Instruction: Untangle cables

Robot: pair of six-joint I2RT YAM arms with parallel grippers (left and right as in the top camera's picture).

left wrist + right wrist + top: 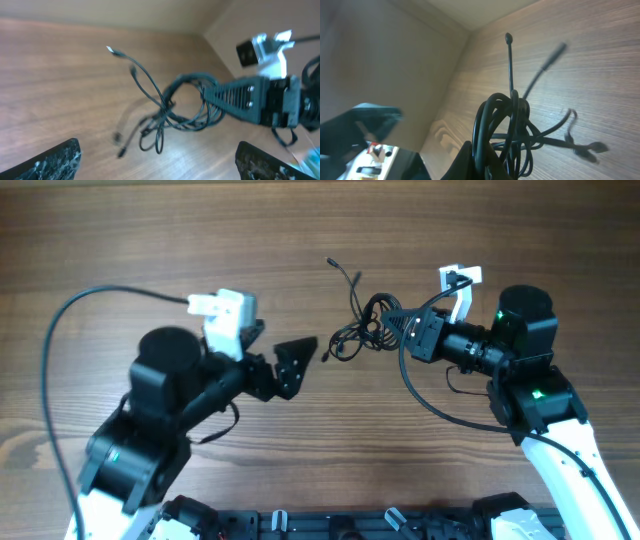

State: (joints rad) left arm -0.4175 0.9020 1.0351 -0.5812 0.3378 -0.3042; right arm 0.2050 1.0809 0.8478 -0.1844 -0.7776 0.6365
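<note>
Overhead view, starting at nine o'clock: the left gripper point(303, 366) hangs over the table point(120, 240) with its fingers spread wide and nothing between them, nose aimed toward three o'clock, just short of the tangle. Centre stage, the cables point(362, 328) sit in a small knotted bunch of loops. One loose strand point(350, 277) runs off to eleven o'clock and ends in a plug, and a short tail point(330, 350) trails out at eight o'clock, nearest the empty fingers. On to three o'clock, where the right gripper point(398, 322) has its fingers pressed together on the bundle's right side. Its own wrist camera shows several cords bunched in that pinch at once, raised well off the wood by the look of the shadows. So the step in hand, I'd say, is the left arm choosing a strand to pull. Best bet: go for a single free tail rather than the thick of the loops, close on it near the plug, then draw it slowly toward nine o'clock with the right as anchor; grab two cords together, or yank, and the knot likely tightens
</note>
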